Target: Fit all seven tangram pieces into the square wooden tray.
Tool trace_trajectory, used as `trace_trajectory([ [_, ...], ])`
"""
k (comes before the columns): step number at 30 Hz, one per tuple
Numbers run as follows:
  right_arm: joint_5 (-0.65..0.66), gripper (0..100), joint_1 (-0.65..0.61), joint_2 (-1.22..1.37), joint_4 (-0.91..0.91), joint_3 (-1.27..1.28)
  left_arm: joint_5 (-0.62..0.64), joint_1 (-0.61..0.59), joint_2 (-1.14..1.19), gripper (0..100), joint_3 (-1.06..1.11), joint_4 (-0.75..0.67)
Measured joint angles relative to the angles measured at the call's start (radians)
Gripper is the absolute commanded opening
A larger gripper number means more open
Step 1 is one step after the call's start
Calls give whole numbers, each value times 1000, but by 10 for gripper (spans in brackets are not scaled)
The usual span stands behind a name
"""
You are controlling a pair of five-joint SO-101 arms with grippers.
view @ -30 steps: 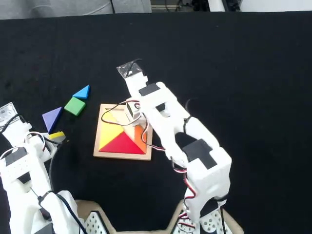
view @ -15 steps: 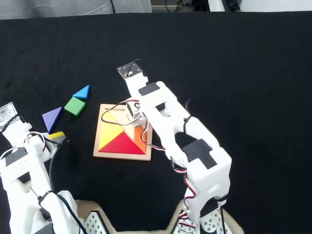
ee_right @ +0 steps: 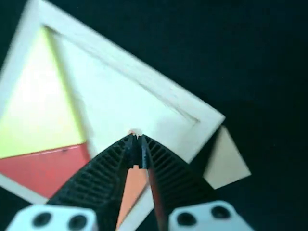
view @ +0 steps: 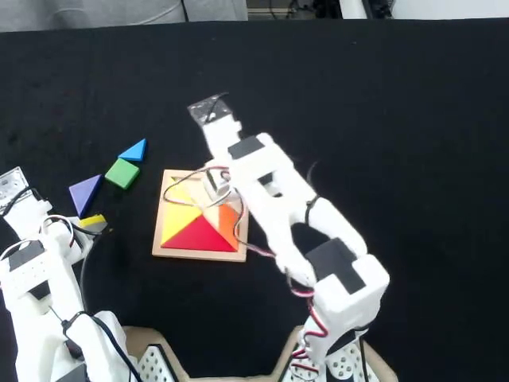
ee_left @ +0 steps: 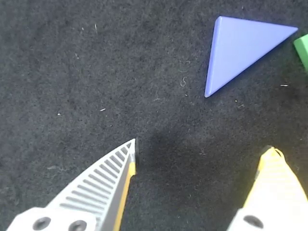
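The square wooden tray lies left of the table's middle and holds a yellow triangle, a red triangle and an orange piece. My right gripper is shut, its tips low over the tray's bare floor just above the orange piece. In the high view the right gripper hangs over the tray's far half. My left gripper stands open over bare cloth, a short way from the purple triangle. A blue triangle, green square and purple triangle lie left of the tray.
A pale triangular shape shows just outside one tray corner. The green square's edge lies beyond the purple triangle. Black cloth covers the table, with wide free room to the right and at the back.
The right arm's elbow has swung right and lower in the high view, while its wrist end shifted slightly back. The left arm and the loose pieces have not moved.
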Motion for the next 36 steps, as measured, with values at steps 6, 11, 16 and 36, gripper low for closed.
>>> trace_trajectory([
  [6, 48, 11, -44, -2, -26, 8, 0, 0, 0, 385, 0, 0],
  [11, 52, 11, -41, 15, -26, 8, 0, 0, 0, 385, 0, 0],
  [16, 52, 11, -43, 64, -25, 6, 0, 0, 0, 385, 0, 0],
  [36, 60, 11, -80, 71, -11, -18, 0, 0, 0, 385, 0, 0],
])
